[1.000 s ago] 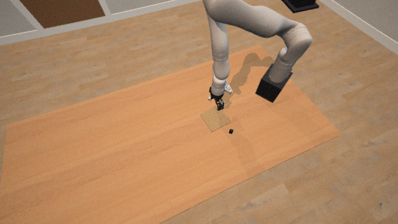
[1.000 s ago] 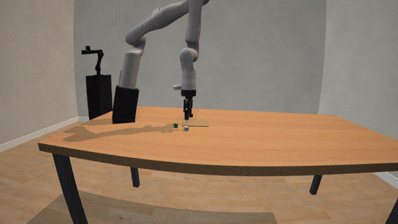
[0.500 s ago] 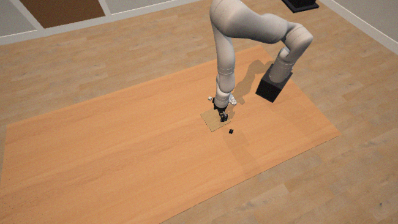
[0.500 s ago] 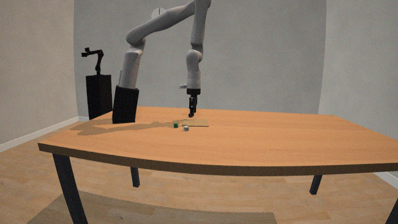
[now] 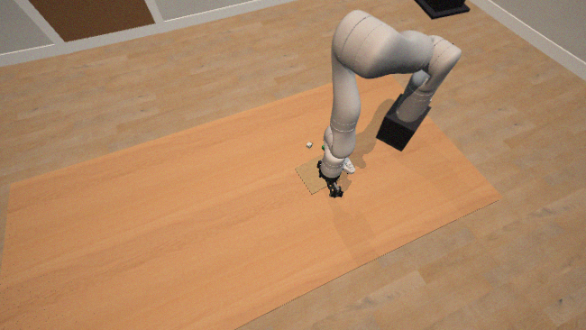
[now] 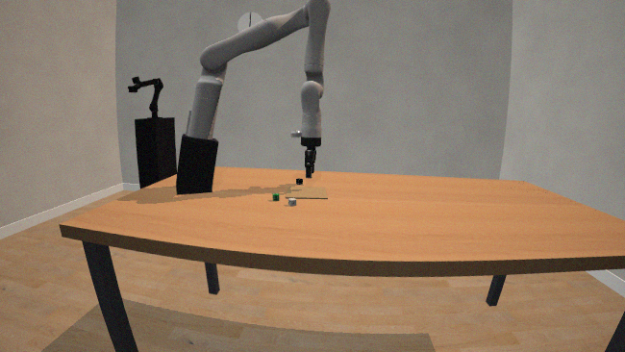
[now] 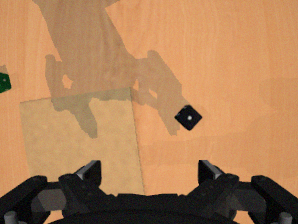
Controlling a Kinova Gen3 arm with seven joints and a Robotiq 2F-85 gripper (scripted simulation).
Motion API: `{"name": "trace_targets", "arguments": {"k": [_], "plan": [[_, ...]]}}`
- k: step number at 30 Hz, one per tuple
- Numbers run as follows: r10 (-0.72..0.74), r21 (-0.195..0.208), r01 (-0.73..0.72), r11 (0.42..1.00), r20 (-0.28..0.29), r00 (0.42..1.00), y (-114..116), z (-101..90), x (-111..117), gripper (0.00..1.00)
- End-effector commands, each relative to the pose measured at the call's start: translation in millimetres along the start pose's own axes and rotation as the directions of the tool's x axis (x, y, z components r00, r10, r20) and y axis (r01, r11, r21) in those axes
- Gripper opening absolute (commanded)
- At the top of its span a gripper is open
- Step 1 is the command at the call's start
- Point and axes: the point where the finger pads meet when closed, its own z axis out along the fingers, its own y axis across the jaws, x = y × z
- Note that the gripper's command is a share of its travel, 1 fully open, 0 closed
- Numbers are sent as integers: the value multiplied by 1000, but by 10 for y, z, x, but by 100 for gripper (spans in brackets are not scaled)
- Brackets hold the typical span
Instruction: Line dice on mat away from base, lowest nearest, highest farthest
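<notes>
Because all three dice lie off the mat, none of the line has been laid, and I judge the task to be at its opening stage. Nearest in the exterior view, on the table (image 5: 180, 216) (image 6: 385, 226) (image 7: 240, 50), is the white die (image 5: 309, 144) (image 6: 292, 202), just beside the mat (its number is too small to read). A little farther back sits the green die (image 5: 323, 147) (image 6: 275, 197) (image 7: 4, 82), also off the mat; the wrist view cuts it at the edge, so its count stays uncertain. Next comes the tan square mat (image 5: 308, 173) (image 6: 312, 193) (image 7: 102, 165), lying flat. Beyond it is the black die (image 6: 299, 181) (image 7: 188, 118), a single white pip on its upper face, with the pincer (image 5: 335, 194) (image 6: 309, 175) (image 7: 149, 171) above the table close by, fingers spread wide with nothing between them.

The black die looks like the likely first pick, and with one pip it should take the end nearest the black base block (image 5: 392, 132) (image 6: 196, 168). Three placements, the release and the final withdrawal all remain. No brand, label or lettering can be read anywhere; pips are the only marks.

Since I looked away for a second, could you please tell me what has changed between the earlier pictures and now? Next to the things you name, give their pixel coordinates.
The open tool (image 5: 335, 195) (image 6: 309, 174) (image 7: 149, 171) moved across the mat (image 5: 307, 173) (image 6: 310, 193) (image 7: 82, 145) toward the black die (image 6: 299, 181) (image 7: 188, 118), now hidden from the top. Nothing was visibly grasped or released. The mat, green die (image 5: 323, 147) (image 6: 275, 197) (image 7: 4, 82) and white die (image 5: 309, 144) (image 6: 292, 202) look unmoved.
</notes>
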Motion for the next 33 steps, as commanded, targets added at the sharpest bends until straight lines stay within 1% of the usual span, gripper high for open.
{"name": "trace_targets", "arguments": {"k": [1, 6, 13, 33], "plan": [[-14, -5, 14, 1000, 4, 1000, 157, -14, -17, 100], [-14, -5, 14, 1000, 3, 1000, 307, -11, -41, 100], [-15, -7, 15, 1000, 4, 1000, 417, -10, -58, 100], [-12, -7, 12, 1000, 4, 1000, 411, -10, -56, 100]]}}
